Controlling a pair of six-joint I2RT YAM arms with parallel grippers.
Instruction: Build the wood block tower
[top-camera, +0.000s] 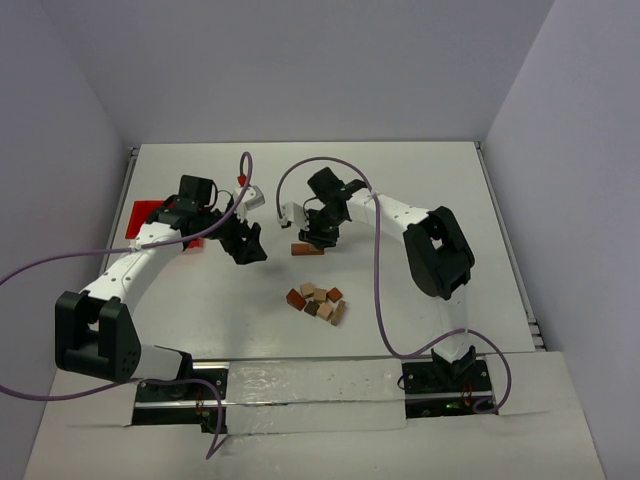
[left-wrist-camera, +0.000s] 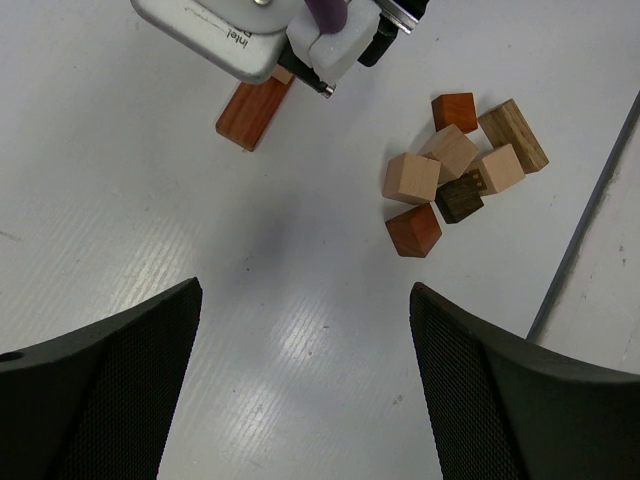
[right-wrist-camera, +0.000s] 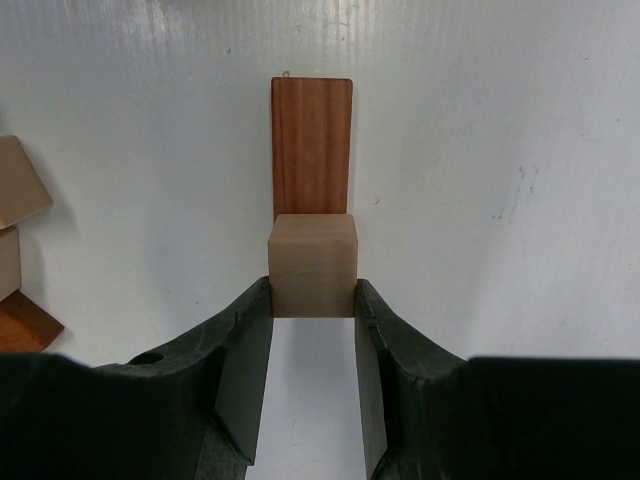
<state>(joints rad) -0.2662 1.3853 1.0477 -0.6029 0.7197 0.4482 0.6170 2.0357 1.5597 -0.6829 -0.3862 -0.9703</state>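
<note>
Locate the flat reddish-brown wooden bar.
Top view: reddish-brown wooden bar lies mid-table under the right gripper, which grips a tan wooden cube; the loose wood blocks lie below it in frame.

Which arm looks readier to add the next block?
Right: the right pincer grips a small tan wooden cube over the flat reddish-brown wooden bar; the left pincer is open and empty.

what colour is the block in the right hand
Pale tan block, clearest in the right wrist view.
</note>
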